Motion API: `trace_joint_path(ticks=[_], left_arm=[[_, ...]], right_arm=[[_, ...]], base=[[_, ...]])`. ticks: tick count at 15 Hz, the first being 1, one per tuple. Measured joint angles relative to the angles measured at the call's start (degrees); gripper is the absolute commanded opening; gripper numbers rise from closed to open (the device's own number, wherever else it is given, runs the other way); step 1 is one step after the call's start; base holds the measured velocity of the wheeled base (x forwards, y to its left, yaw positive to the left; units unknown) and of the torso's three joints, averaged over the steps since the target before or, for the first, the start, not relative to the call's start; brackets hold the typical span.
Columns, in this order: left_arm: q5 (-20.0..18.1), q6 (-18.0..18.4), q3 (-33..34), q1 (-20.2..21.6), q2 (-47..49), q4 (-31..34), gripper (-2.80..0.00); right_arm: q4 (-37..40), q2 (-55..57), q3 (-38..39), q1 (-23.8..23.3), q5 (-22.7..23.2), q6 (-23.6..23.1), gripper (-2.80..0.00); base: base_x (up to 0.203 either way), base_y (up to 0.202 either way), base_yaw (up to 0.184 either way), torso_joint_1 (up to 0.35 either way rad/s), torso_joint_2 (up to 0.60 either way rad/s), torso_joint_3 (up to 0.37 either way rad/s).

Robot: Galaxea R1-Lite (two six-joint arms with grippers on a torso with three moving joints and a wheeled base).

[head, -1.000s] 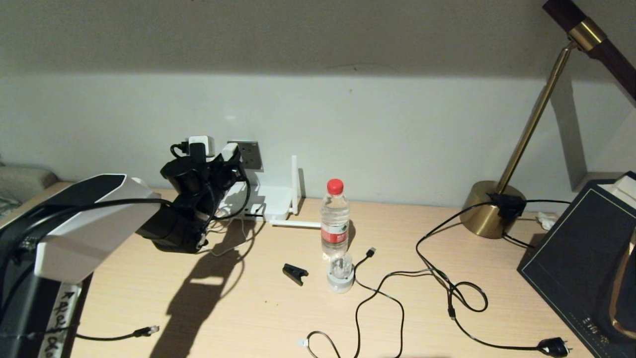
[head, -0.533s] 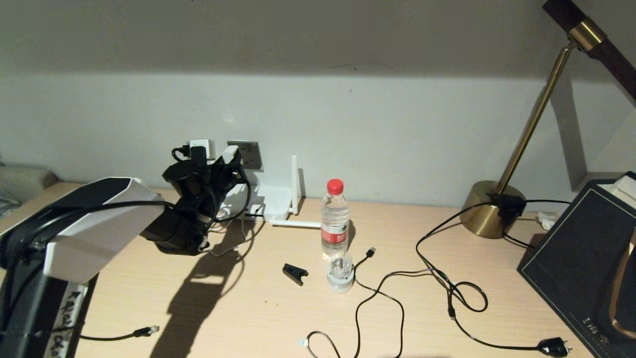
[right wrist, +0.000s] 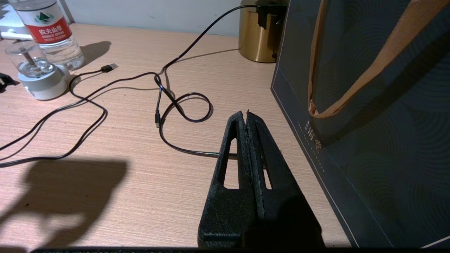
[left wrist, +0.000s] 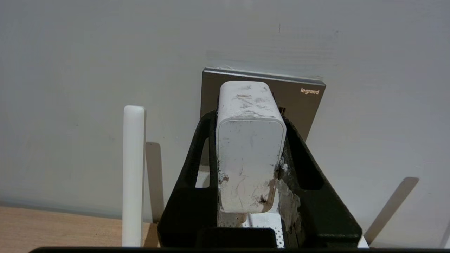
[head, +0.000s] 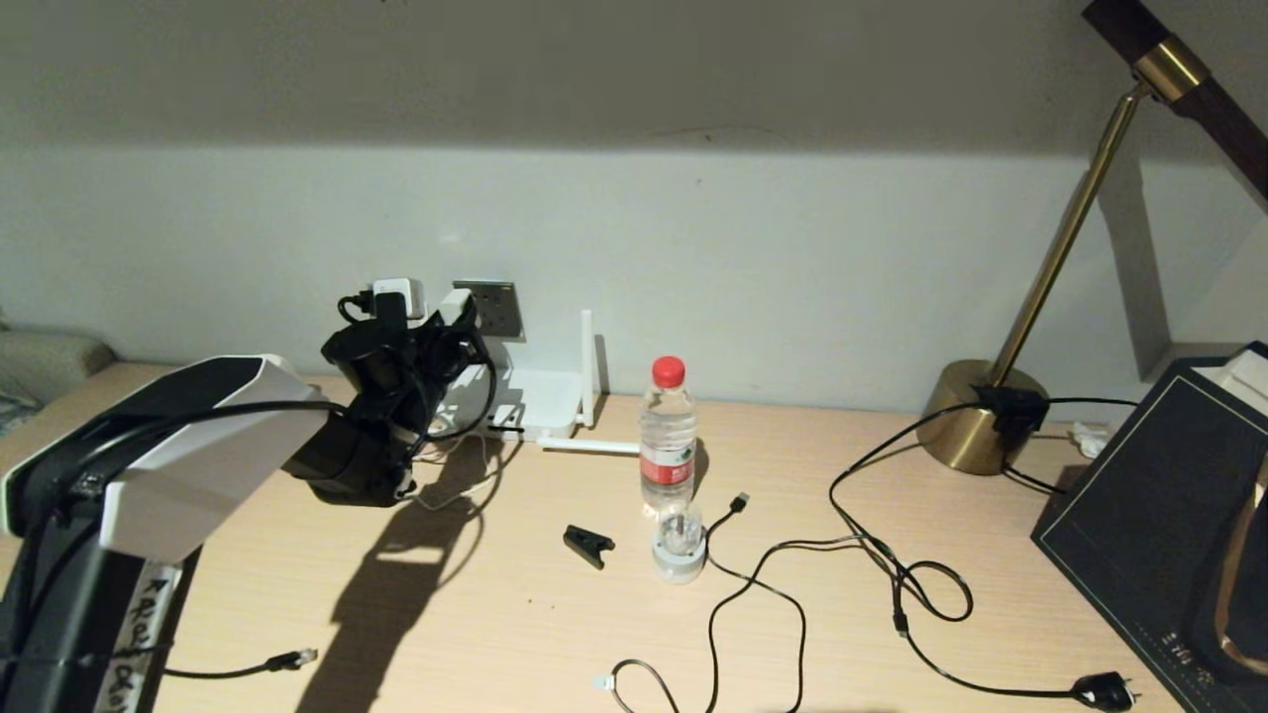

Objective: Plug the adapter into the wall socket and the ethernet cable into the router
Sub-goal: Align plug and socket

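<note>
Fingers (left wrist: 302,165) clamp the adapter (left wrist: 250,147) before the wall socket (left wrist: 302,102).

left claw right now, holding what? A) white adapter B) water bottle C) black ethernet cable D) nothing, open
A: in the left wrist view the left claw has its fingers clamped on both sides of the white adapter, held up right in front of the grey wall socket.

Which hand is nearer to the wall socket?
Left. The left hand holds the adapter right at the wall socket; the right hand hangs far away beside the dark bag.
</note>
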Motion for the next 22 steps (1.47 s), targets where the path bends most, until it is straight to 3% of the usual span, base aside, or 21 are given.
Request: trace_joint_path(ticks=[22], left_arm=[[-1.9, -0.7, -6.6, 0.4, 6.3, 0.4, -2.80]], right_arm=[[0.0, 0.0, 0.0, 0.0, 0.0, 0.0, -2.80]], base=[[0.000, 0.000, 0.000, 0.000, 0.00, 0.000]])
